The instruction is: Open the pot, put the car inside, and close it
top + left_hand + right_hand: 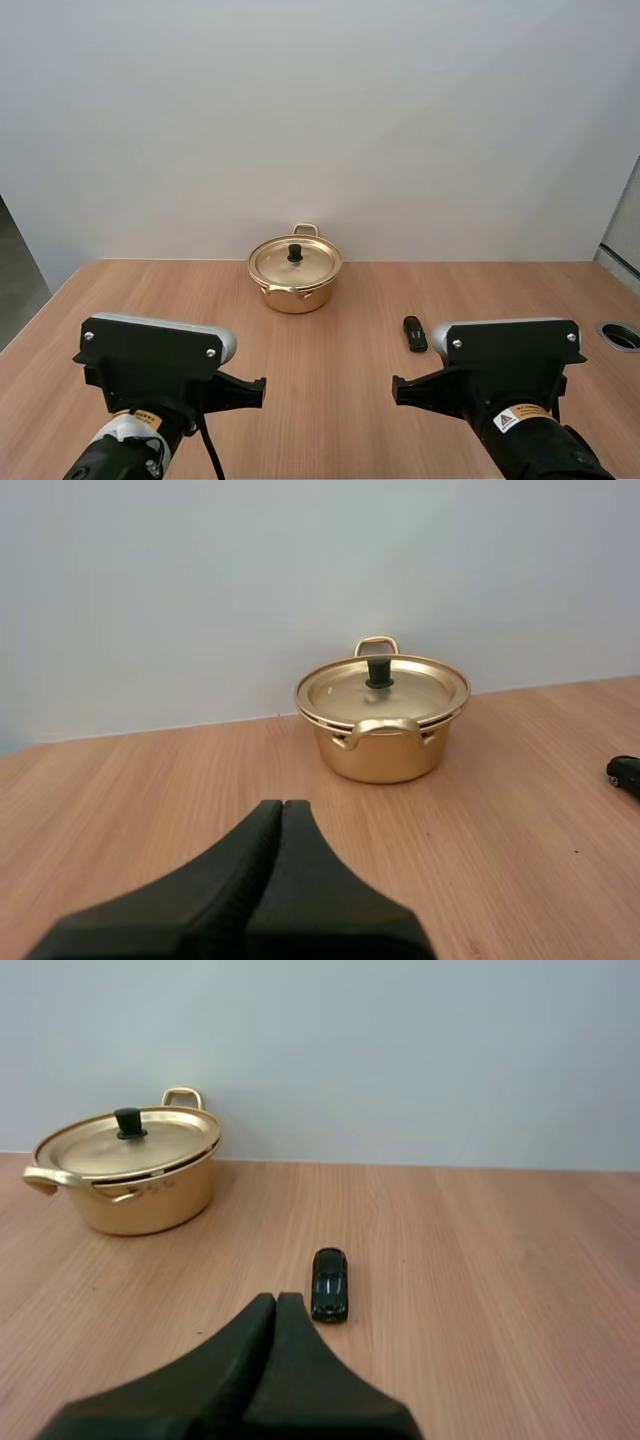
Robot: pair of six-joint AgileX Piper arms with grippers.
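Note:
A small gold pot (pixel 294 283) stands at the back middle of the table, its lid (pixel 295 259) on, with a black knob (pixel 295 251) on top. The pot (pixel 382 735) is ahead of my left gripper (pixel 282 805), whose fingers lie together, shut on nothing. A little black toy car (pixel 415 333) lies on the wood to the right of the pot. The car (pixel 329 1283) sits just beyond my right gripper (pixel 276 1298), which is also shut and holds nothing. The pot (pixel 125 1170) shows on the left in the right wrist view. Both arms (pixel 160 375) (pixel 505 375) hover near the table's front edge.
The wooden table (pixel 320 400) has a round cable hole (pixel 622 334) near its right edge. A plain white wall rises behind the pot.

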